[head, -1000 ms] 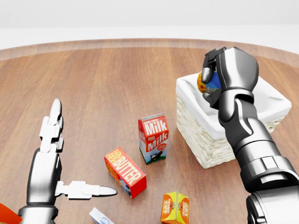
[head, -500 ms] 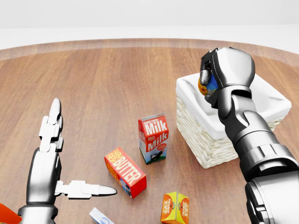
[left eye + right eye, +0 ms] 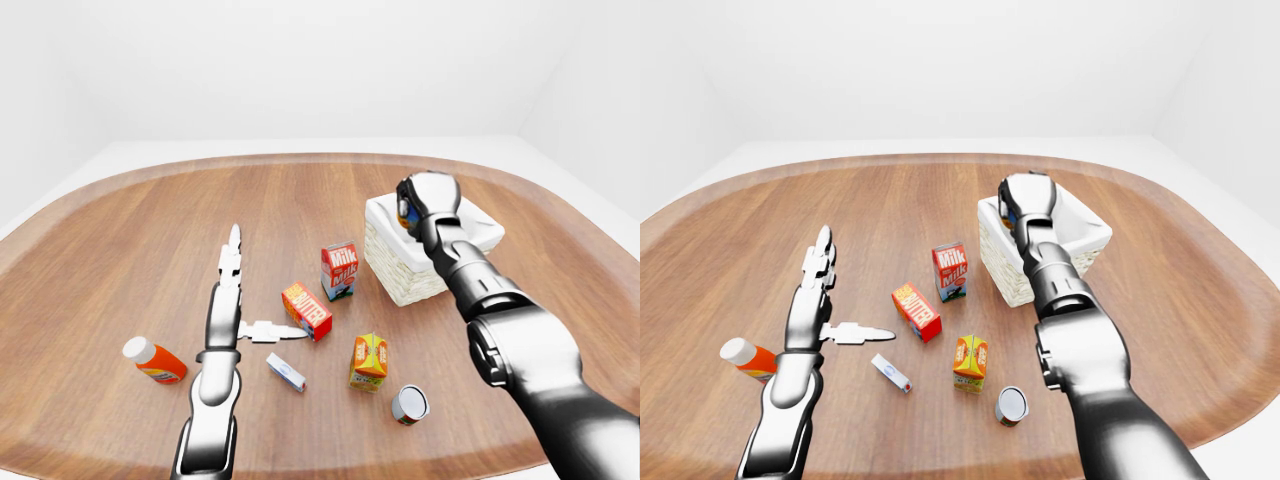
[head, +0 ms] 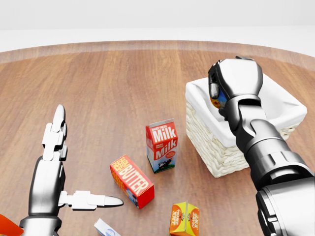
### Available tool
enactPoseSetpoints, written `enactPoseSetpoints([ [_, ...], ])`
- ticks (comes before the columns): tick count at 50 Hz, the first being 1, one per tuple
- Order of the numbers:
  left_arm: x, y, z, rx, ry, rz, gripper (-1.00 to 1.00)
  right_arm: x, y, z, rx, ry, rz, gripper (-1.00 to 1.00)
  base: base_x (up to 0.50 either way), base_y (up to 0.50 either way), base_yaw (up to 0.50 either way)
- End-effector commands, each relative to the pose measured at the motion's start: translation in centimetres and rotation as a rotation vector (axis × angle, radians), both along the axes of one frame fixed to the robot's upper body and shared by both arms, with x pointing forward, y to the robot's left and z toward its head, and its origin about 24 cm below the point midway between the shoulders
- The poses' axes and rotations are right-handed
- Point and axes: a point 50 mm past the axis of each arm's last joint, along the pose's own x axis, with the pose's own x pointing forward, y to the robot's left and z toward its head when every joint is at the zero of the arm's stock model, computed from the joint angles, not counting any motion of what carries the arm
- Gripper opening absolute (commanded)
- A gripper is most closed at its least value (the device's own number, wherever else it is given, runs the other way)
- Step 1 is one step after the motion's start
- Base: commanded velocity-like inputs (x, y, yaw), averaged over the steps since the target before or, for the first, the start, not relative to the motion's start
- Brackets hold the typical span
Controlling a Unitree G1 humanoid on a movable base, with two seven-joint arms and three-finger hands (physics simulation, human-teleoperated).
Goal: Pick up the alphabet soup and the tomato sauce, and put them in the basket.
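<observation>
Over the last second the right robot hand (image 4: 224, 88), closed on a can (image 4: 218, 99), has been lowered over the basket (image 4: 275, 105); release seems imminent. The left robot hand (image 4: 64, 169) is held open. Another can (image 3: 409, 404) lies near the tabletop's (image 3: 120, 260) near edge.

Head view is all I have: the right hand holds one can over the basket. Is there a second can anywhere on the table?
Observer: Yes. The left-eye view shows a can near the bottom edge of the table, just right of the orange carton. Its label is too small to read.
Operator: And what pokes in at my bottom left corner?
Observer: An orange bottle with a white cap, lying on the table to the left of the left hand and apart from it.
</observation>
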Motion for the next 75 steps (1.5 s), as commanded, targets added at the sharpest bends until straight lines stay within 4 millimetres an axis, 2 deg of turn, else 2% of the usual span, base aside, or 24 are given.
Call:
enactPoseSetpoints([
  [1, 0.0, 0.1, 0.0, -0.017, -0.002, -0.001, 1.0, 0.0, -0.4, 0.2, -0.072, 0.004, -0.03, -1.0, 0.0, 0.0, 0.0],
  [17, 0.0, 0.1, 0.1, -0.019, -0.004, 0.002, 1.0, -0.2, -2.3, 0.0, -0.12, 0.023, -0.119, -1.0, 0.0, 0.0, 0.0],
  [48, 0.0, 0.1, 0.0, -0.017, -0.001, 0.0, 1.0, -0.3, -2.2, -0.5, -0.121, 0.035, -0.115, -1.0, 0.0, 0.0, 0.0],
  [49, 0.0, 0.1, 0.0, -0.017, -0.001, 0.0, 1.0, -0.3, -2.2, -0.5, -0.122, 0.034, -0.112, -0.91, 0.0, 0.0, 0.0],
  [50, 0.0, 0.1, 0.0, -0.017, 0.001, 0.001, 1.0, -0.3, -2.2, -0.6, -0.119, 0.036, -0.11, 0.47, 0.0, 0.0, 0.0],
  [51, 0.0, 0.1, 0.0, -0.017, 0.001, 0.001, 1.0, -0.3, -2.1, -0.6, -0.12, 0.038, -0.11, 0.96, 0.0, 0.0, 0.0],
  [75, 0.0, 0.0, 0.1, -0.016, -0.002, -0.002, 1.0, -0.5, -2.2, -1.2, -0.118, 0.054, -0.115, 1.0, 0.0, 0.0, 0.0],
])
